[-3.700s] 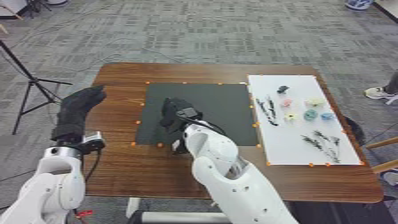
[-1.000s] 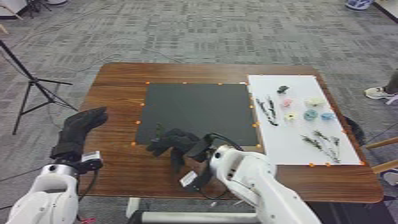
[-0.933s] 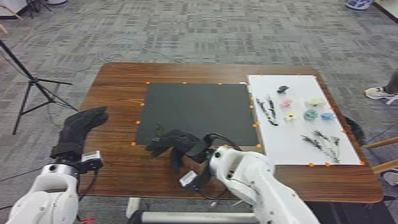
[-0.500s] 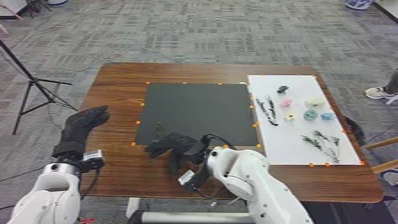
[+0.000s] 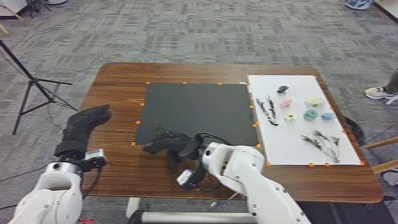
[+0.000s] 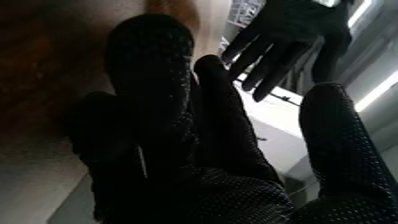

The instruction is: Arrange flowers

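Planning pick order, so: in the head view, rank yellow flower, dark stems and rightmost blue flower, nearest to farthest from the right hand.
From the right hand:
1. Dark stems, white board's left side.
2. Yellow flower, right of them.
3. Rightmost blue flower, near board's right edge.

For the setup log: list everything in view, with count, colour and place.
Table: one, brown, centre
Mat: one, dark, table's middle
Board: one, white, table's right side
Markers: many, orange, around mat and board
Flower heads: six (dark, pink, cream, yellow, two blue), on board
Twigs: at least two, dark, board's left side
Sprigs: several, green, board's near half
Small sprig: one, green, mat's near-left corner
Tripod: one, black, floor left
Right hand: one, black, mat's near edge
Left hand: one, black, table's left edge
Arms: two, white, bottom edge
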`<state>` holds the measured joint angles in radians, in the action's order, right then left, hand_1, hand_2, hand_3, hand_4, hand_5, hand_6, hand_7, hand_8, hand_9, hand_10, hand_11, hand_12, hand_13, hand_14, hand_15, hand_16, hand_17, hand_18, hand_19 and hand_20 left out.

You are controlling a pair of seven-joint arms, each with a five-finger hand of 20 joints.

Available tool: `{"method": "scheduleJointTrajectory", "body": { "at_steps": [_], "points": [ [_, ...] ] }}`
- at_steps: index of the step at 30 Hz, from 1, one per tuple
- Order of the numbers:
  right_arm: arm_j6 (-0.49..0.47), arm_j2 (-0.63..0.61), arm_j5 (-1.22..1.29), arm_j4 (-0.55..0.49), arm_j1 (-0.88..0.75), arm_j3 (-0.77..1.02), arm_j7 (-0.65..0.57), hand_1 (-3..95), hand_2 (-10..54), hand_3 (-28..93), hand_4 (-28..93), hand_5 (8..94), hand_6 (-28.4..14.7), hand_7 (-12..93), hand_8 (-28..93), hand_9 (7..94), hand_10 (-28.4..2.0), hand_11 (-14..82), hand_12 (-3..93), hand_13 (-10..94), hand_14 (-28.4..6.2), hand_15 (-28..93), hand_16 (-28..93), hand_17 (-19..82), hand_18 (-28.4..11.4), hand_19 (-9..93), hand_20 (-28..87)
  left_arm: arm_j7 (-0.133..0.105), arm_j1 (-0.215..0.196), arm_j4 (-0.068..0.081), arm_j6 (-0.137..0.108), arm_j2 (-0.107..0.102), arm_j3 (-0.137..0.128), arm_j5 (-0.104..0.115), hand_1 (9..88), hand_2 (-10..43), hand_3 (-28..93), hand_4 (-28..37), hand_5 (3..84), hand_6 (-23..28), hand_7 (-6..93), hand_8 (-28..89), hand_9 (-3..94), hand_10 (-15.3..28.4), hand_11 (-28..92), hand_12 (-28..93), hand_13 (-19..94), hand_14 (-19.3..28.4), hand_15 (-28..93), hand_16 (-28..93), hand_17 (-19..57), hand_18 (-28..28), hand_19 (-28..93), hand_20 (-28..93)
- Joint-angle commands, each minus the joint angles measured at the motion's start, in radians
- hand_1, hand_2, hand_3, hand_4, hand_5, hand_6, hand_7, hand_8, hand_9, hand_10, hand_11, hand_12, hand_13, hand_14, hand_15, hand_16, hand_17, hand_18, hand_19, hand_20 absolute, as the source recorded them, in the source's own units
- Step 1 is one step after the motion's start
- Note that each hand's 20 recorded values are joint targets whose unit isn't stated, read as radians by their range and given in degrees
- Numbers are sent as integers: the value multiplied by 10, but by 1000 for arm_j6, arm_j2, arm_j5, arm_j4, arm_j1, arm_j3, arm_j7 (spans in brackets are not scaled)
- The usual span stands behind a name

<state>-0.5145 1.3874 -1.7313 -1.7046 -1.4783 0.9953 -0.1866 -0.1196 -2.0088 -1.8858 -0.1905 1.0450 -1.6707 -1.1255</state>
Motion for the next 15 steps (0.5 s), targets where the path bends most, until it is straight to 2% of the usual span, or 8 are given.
{"method": "scheduleJointTrajectory", "body": {
  "at_steps": [1,6,15],
  "points": [
    [29,1,-51,-10,31,-25,61,137,158,623,-120,511,-71,97,-75,515,-144,59,58,906,-85,468,309,551,-211,932,434,-4,6,-1,6,10,8,3,207,12,680,-274,474,42,160,-79,484,144,197,112,357,183,183,-4,8,132,72,146],
    [39,-12,-164,-18,45,-42,132,137,157,624,-120,512,-69,98,-75,515,-144,59,59,907,-85,468,309,551,-210,932,435,-6,10,0,11,12,12,1,207,12,679,-274,474,41,161,-80,484,144,197,112,357,183,183,-4,8,132,72,146],
    [33,-76,-178,-64,39,-61,106,134,156,617,-122,541,-57,116,-79,553,-144,67,67,916,-80,467,307,561,-208,932,441,-10,0,-8,3,10,0,9,205,11,679,-273,474,41,161,-79,485,145,197,112,357,183,183,-4,8,133,71,146]
  ]
}}
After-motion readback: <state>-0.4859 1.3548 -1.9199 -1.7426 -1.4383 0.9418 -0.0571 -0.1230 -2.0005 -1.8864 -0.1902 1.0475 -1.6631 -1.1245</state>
